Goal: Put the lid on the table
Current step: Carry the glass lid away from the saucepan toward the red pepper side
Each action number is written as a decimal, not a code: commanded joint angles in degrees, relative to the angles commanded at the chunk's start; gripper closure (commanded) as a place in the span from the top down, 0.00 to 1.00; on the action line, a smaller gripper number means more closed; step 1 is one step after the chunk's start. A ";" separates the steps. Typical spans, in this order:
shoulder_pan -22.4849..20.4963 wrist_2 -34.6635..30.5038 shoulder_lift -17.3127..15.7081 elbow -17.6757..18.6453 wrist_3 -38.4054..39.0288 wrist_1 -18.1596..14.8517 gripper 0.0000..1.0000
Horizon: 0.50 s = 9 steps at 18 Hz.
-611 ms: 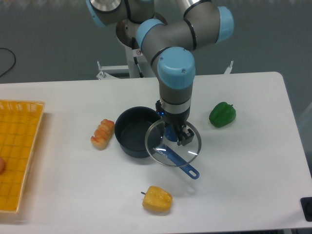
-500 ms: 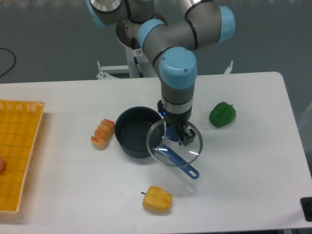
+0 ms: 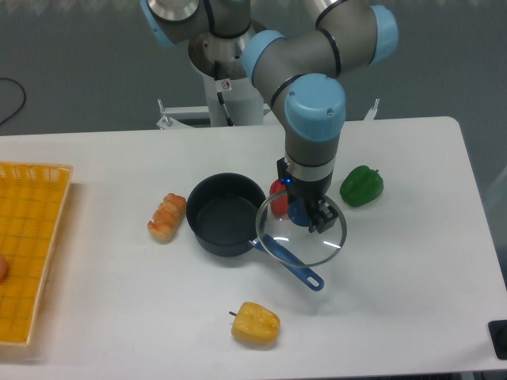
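The lid (image 3: pixel 313 245), a clear glass disc with a thin metal rim and a blue knob, hangs level just right of the dark pot (image 3: pixel 224 214). My gripper (image 3: pixel 304 214) is shut on the lid's knob and holds it a little above the white table (image 3: pixel 396 269). The lid's left edge overlaps the base of the pot's blue handle (image 3: pixel 291 265). The pot stands open at the table's middle.
A red object (image 3: pixel 276 188) shows behind the lid beside the pot. A green pepper (image 3: pixel 361 185) lies right of the gripper. A bread roll (image 3: pixel 165 217) lies left of the pot, a yellow pepper (image 3: pixel 255 323) in front. A yellow grid tray (image 3: pixel 28 245) sits far left.
My gripper has carried the lid to the right, off the pot's rim. A red object behind it has come into view. The pot has not moved.
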<state>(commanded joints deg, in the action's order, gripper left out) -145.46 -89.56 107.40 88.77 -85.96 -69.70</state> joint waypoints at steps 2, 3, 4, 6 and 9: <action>-0.09 0.00 0.61 -0.35 0.00 0.53 0.48; -0.09 -0.09 1.05 -0.35 0.00 0.80 0.48; -0.35 -0.09 1.49 -0.35 0.00 1.32 0.48; -0.61 -0.17 2.37 -0.44 0.00 2.37 0.48; -1.23 -0.26 3.69 -0.44 -0.35 4.13 0.48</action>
<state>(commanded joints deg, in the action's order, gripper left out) -146.69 -89.82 111.09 88.33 -86.31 -65.57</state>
